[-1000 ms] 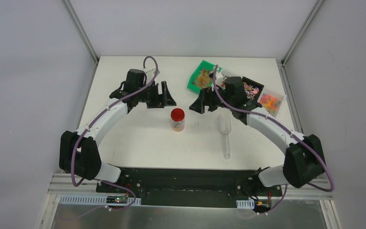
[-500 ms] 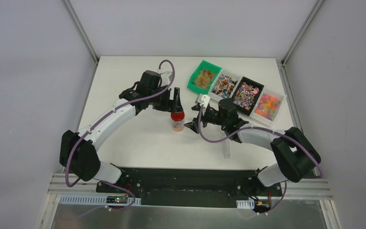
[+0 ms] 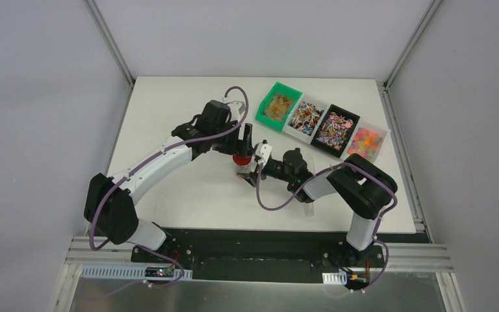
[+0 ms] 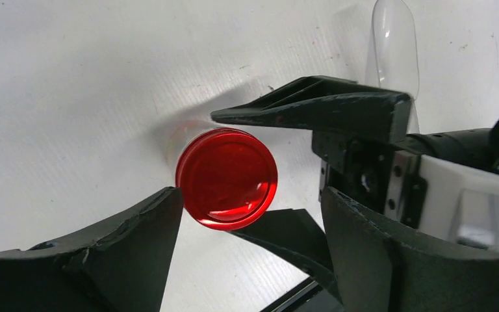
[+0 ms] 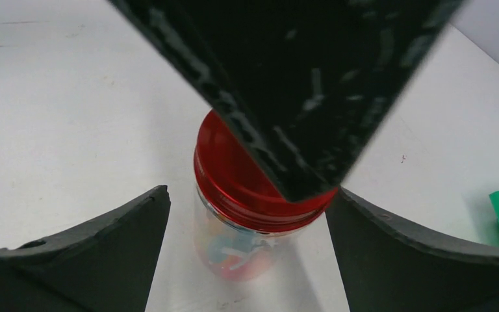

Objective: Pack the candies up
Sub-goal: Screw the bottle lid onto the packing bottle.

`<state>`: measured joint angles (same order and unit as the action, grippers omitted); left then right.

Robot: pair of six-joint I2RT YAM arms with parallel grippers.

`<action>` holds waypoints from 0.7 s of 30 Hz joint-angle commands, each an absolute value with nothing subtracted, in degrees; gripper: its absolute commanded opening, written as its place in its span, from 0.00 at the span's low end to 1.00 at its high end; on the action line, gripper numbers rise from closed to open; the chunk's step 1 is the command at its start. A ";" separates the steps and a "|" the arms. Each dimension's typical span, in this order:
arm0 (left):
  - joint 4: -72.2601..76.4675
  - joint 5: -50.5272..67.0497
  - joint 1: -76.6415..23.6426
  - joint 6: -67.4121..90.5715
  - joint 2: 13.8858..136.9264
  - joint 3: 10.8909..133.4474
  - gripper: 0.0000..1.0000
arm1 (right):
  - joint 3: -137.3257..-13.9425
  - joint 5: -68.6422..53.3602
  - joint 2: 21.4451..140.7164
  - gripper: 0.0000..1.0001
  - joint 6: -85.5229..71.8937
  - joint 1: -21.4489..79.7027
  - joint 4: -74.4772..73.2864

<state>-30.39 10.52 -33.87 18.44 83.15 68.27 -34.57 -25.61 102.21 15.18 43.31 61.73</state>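
The lid (image 4: pixel 227 178) is glossy red plastic, the jar (image 5: pixel 237 250) clear plastic, the table (image 4: pixel 71 78) matt white, the left fingers (image 4: pixel 104 260) matt black.

candies (image 3: pixel 334 128) loose in 4 bins (image 3: pixel 281 86) in row, far right; few more, mixed colours, inside red-lidded jar (image 5: pixel 203 216)

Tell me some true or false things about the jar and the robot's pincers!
1. The jar has its red lid on. True.
2. The jar is empty. False: candies show inside it.
3. Both pincers are shut. False: the left pincer and right pincer are open, with jaws either side of the jar.
4. Four bins of candies sit at the table's far right. True.
5. The scoop is in the left pincer. False: it lies on the table.
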 commanded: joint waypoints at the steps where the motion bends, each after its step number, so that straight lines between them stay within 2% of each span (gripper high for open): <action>1: -27.41 8.26 -34.88 16.92 83.32 68.14 0.80 | -34.64 -22.26 104.79 0.91 17.66 45.14 72.19; 17: -27.11 5.54 -37.00 16.23 85.06 66.50 0.76 | -32.08 -20.33 110.06 0.93 16.53 45.16 79.81; 21: -27.24 4.91 -37.11 15.68 84.95 65.86 0.73 | -32.54 -21.00 110.99 0.89 16.36 44.88 80.06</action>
